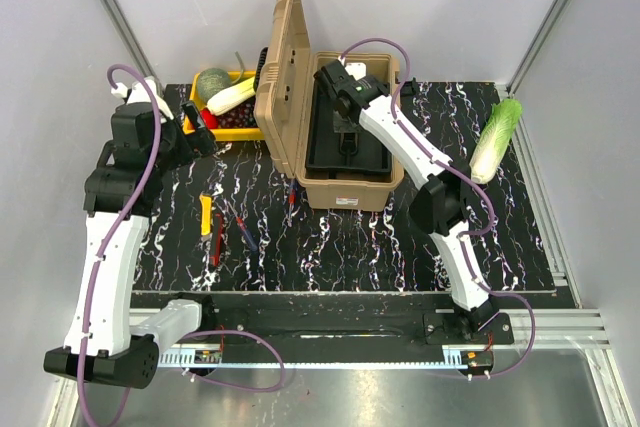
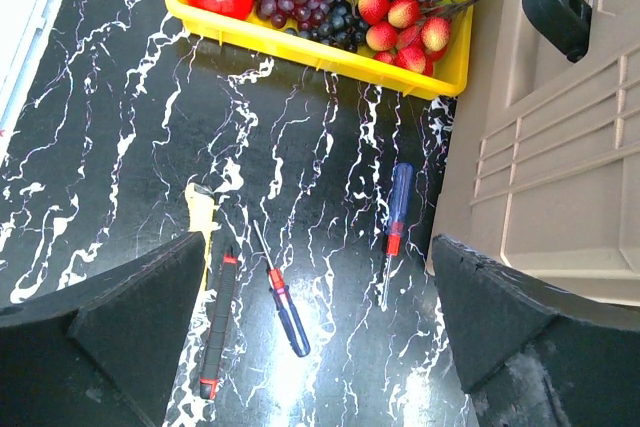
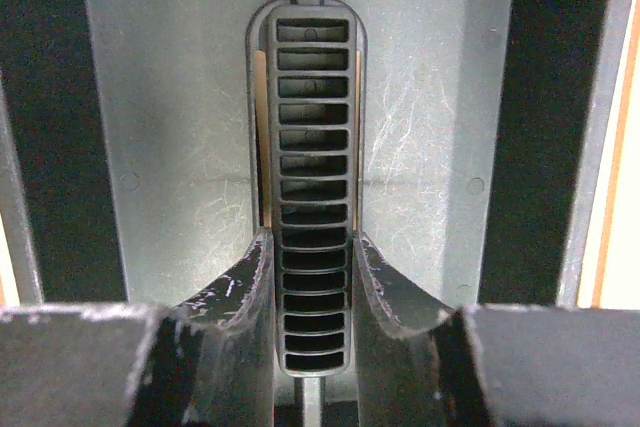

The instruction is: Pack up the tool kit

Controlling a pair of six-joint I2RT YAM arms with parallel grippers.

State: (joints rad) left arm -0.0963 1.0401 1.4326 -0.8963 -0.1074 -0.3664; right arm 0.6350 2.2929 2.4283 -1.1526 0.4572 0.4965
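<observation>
A black, white-veined marble-pattern counter (image 1: pixel 420 237) carries everything. The largest thing on it is the one tan ribbed plastic toolbox (image 1: pixel 350 190), at mid-counter towards the back, its hinged lid (image 1: pixel 280 67) standing upright on the left side. One black plastic inner tray (image 1: pixel 322 142) sits inside the box. The right pincer (image 3: pixel 312 247) reaches down into the box, narrowed onto the tray's slotted centre handle (image 3: pixel 312 147), one finger pressed to each side. The left pincer (image 2: pixel 318 247) hangs spread wide above the counter, holding nothing.

Left of the lid stands one yellow plastic crate (image 2: pixel 300 42) of fruit, and one pale green napa cabbage (image 1: pixel 497 137) lies near the counter's right edge.

Four small hand tools lie on the counter left of the box:
- one yellow-handled tool (image 2: pixel 203 212)
- one black-handled tool with red bands (image 2: pixel 218 322)
- one screwdriver with a red-and-blue handle (image 2: pixel 288 307)
- one blue-handled screwdriver with a red collar (image 2: pixel 398 209), nearest the box
</observation>
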